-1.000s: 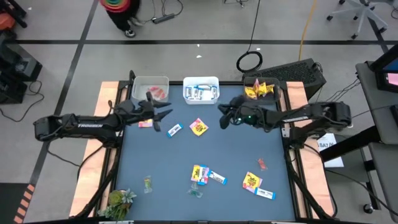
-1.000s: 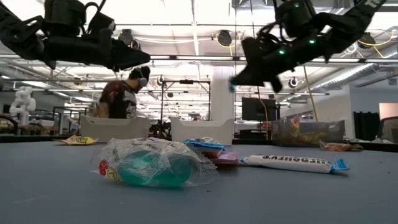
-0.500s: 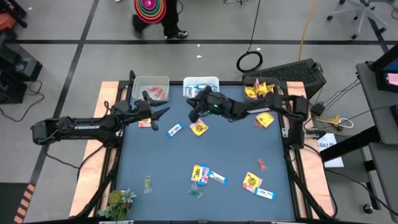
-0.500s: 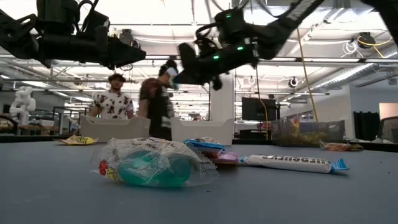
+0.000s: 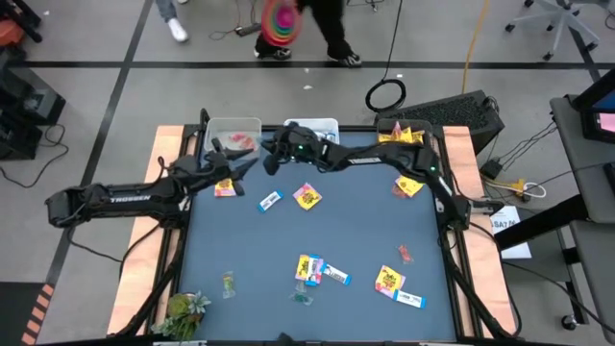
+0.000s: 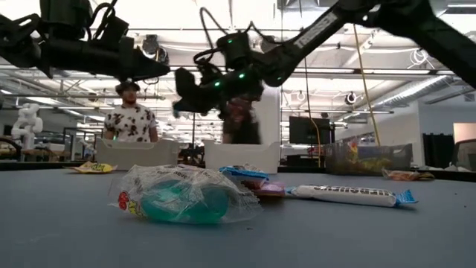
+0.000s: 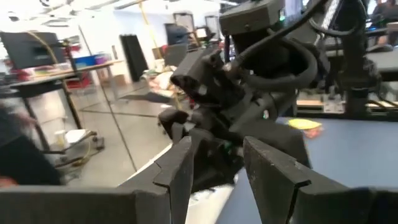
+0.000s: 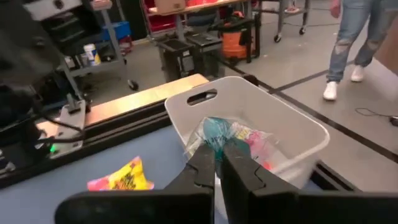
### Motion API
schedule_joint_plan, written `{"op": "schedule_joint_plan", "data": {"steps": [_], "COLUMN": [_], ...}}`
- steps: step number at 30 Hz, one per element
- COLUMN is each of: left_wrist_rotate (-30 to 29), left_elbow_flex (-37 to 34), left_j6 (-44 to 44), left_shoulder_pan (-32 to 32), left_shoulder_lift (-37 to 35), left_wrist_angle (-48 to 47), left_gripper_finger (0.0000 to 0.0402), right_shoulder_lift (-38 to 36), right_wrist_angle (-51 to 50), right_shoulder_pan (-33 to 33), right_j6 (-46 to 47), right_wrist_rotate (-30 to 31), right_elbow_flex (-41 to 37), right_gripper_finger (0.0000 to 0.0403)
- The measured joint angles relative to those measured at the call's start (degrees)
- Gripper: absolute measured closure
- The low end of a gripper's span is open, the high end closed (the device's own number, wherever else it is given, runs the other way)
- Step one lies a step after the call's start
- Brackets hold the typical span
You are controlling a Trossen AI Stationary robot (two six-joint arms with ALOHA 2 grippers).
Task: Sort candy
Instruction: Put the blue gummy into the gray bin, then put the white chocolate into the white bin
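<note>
Wrapped candy lies scattered on the blue table: a yellow packet (image 5: 307, 196), a blue-and-white bar (image 5: 270, 200), a pink-yellow packet (image 5: 224, 188), and a cluster near the near edge (image 5: 309, 267). My right gripper (image 5: 271, 161) reaches across from the right along the far edge, shut on a clear-greenish candy (image 8: 217, 132), just short of the far-left bin (image 8: 249, 118) that holds red and pink pieces. My left gripper (image 5: 244, 160) hovers open beside it, facing my right arm (image 7: 249, 93). My right gripper pinches the clear-greenish candy's wrapper (image 8: 217, 140) between its two fingertips. The candy is lifted clear and sticks out past the fingertips, toward the far-left bin's opening.
Three bins stand along the far edge: left (image 5: 233, 135), middle (image 5: 310, 135) with blue-and-white bars, right (image 5: 404, 136) with yellow packets. A green plant-like thing (image 5: 183, 309) lies at the near-left corner. A teal packet (image 6: 182, 195) lies near the low camera. People walk beyond the table.
My right arm has swung from the table's right side toward the left along the far edge, past the middle bin to the far-left bin, staying shut on the candy. This uncovered a yellow packet on the right.
</note>
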Motion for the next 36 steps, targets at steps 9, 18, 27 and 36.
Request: {"op": "schedule_joint_plan", "data": {"steps": [9,18,27,36], "left_wrist_rotate": [-1.31,-1.43,-1.43,-1.43], "left_elbow_flex": [0.01,0.02,0.02,0.02], "left_j6": [0.61,0.61,0.56,0.45], "left_shoulder_pan": [0.15,0.15,0.15,0.15], "left_shoulder_lift": [-5.48,-7.76,-7.76,-7.76], "left_wrist_angle": [-5.61,-8.14,-8.03,-7.98], "left_gripper_finger": [0.0253,0.0253,0.0253,0.0253], "right_shoulder_lift": [9.94,16.25,16.7,16.04], "right_wrist_angle": [-9.21,-15.98,-16.77,-17.34], "right_shoulder_pan": [-0.84,-2.32,-2.74,-2.5], "right_j6": [-0.25,2.1,4.6,1.6], "right_wrist_rotate": [-0.1,-0.36,-1.52,-1.7], "right_elbow_flex": [15.35,24.03,24.35,24.35], "right_gripper_finger": [0.0401,0.04,0.0329,0.0275]}}
